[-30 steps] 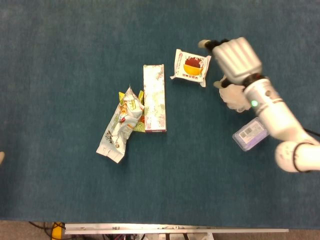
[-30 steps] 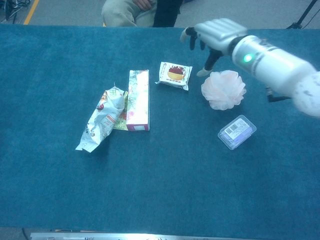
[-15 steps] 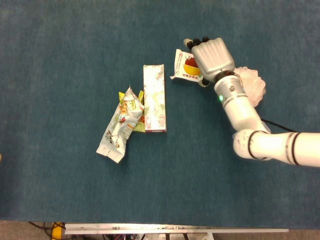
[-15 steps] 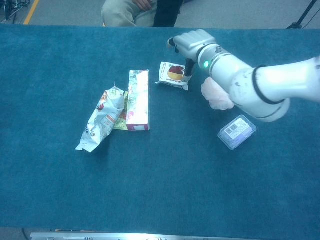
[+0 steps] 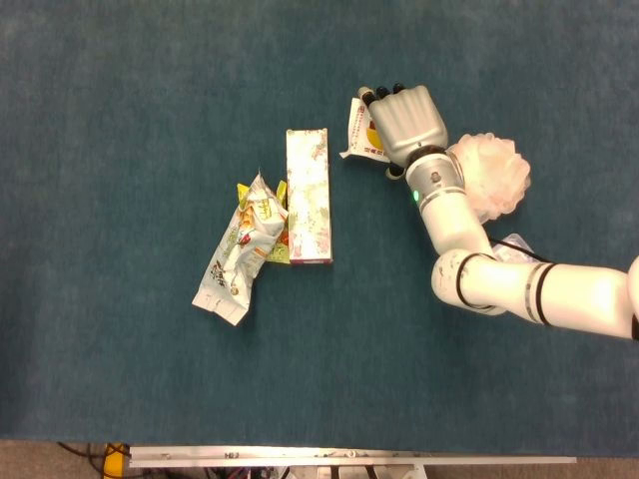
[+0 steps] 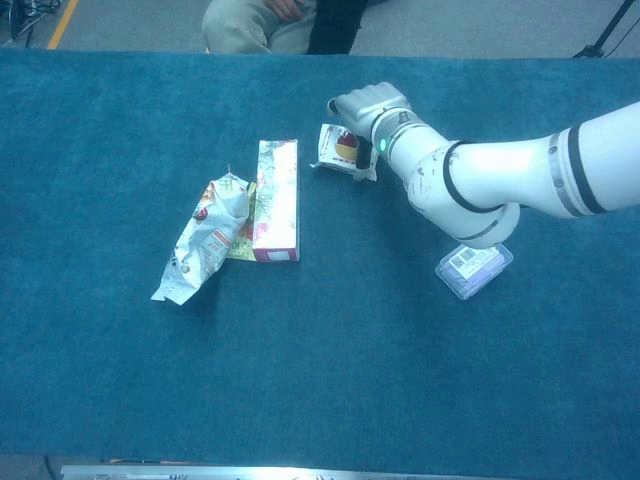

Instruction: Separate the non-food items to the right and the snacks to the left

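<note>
1. Snack packet [image 5: 357, 135], white with a red and yellow picture, flat on the blue table cloth [image 5: 120, 90], up near the far middle, well right of the long box [image 5: 308, 196].
2. Right hand [image 5: 404, 122] down on top of that packet, covering most of it in the head view; dark fingertips [image 5: 382, 92] showing at the packet's far edge. Whether actually clamped on it or just resting over it, cannot tell from either view.
3. Long box lying lengthwise at centre, its left side touching the crinkled snack bag [image 5: 238, 254], which sprawls down toward the near-left.
4. Pink bath pouf [image 5: 491, 176] just right of the right forearm, partly hidden behind it in the head view and fully blocked in the chest view.
5. Clear plastic case [image 6: 474, 266] with a purple label, near the right side, peeking out under the arm in the chest view.
6. Left hand nowhere in either view.
7. Seated person's [image 6: 262, 22] legs visible beyond the far table edge in the chest view.
</note>
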Controlling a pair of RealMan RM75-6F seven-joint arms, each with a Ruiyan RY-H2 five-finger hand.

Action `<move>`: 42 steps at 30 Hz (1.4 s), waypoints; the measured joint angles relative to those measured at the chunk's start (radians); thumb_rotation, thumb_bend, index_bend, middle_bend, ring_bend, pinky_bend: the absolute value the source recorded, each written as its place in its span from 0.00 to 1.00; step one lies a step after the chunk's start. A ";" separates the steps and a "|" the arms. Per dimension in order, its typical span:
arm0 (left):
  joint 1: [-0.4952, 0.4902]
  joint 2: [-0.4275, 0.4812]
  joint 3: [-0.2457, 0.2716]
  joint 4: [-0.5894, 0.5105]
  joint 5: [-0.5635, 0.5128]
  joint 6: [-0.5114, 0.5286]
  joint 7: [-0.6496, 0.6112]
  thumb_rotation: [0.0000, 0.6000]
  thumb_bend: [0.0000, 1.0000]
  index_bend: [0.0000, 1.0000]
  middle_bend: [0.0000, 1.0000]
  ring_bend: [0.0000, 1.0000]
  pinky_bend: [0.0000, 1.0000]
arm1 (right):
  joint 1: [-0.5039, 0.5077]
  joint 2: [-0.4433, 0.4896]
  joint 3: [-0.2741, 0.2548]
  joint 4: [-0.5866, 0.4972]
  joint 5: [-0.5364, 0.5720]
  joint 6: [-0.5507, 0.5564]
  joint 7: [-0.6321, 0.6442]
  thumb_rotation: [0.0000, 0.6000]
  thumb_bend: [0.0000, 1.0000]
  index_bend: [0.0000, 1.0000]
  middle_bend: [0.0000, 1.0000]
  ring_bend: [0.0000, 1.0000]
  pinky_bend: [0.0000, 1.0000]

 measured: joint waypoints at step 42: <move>0.019 0.011 0.008 -0.003 0.021 0.026 -0.005 1.00 0.23 0.00 0.01 0.00 0.03 | -0.070 0.001 0.154 -0.194 -0.267 0.058 0.341 1.00 0.11 0.28 0.33 0.42 0.66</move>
